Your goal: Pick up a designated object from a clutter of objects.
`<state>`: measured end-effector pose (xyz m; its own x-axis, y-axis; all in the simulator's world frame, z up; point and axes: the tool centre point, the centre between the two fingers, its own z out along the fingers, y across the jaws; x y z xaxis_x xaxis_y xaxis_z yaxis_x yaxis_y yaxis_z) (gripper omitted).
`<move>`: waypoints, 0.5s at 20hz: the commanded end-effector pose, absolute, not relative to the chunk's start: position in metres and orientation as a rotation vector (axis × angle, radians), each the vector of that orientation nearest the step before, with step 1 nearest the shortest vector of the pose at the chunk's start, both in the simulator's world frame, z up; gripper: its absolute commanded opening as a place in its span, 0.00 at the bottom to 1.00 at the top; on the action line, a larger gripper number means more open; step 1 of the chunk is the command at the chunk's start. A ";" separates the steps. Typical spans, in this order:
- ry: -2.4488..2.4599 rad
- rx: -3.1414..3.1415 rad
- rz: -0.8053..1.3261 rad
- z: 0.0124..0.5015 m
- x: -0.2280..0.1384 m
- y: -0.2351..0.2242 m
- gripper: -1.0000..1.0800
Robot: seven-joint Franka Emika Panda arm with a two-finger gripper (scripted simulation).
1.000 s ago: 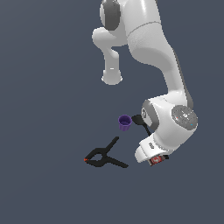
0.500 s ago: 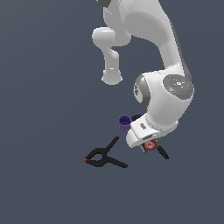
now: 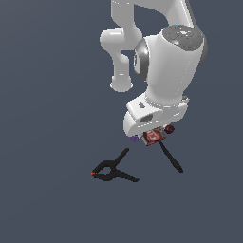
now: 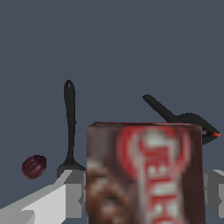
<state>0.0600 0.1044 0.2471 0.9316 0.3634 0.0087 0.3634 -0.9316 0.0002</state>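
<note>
The red-brown box (image 3: 153, 137) with white lettering hangs just under the arm's white hand, lifted above the floor. In the wrist view the box (image 4: 146, 175) fills the space between my gripper's grey fingers (image 4: 72, 194), which are shut on its sides. My gripper (image 3: 152, 134) is mostly hidden behind the hand in the exterior view. The purple cup (image 3: 135, 139) peeks out beside the box. The black spatula (image 3: 171, 157) and the dark red round object (image 3: 169, 129) lie near it; both also show in the wrist view, spatula (image 4: 69, 127) and round object (image 4: 34, 166).
The black clamp with a red tip (image 3: 112, 171) lies on the dark floor toward the exterior view's left; its black handle and red tip also show in the wrist view (image 4: 183, 119). The large white arm (image 3: 166, 71) stands over the clutter.
The arm has risen and swung, lifting the box off the floor with it. The spatula's handle and the round object are now uncovered. The clamp has not moved.
</note>
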 end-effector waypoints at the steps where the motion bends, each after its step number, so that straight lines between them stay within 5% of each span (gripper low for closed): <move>1: -0.580 -3.085 -0.012 0.273 0.050 0.091 0.00; 10: -0.580 -3.085 -0.006 0.362 0.017 0.046 0.00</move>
<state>0.0227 0.0535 0.3478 0.9318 0.3628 0.0060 0.3628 -0.9319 -0.0013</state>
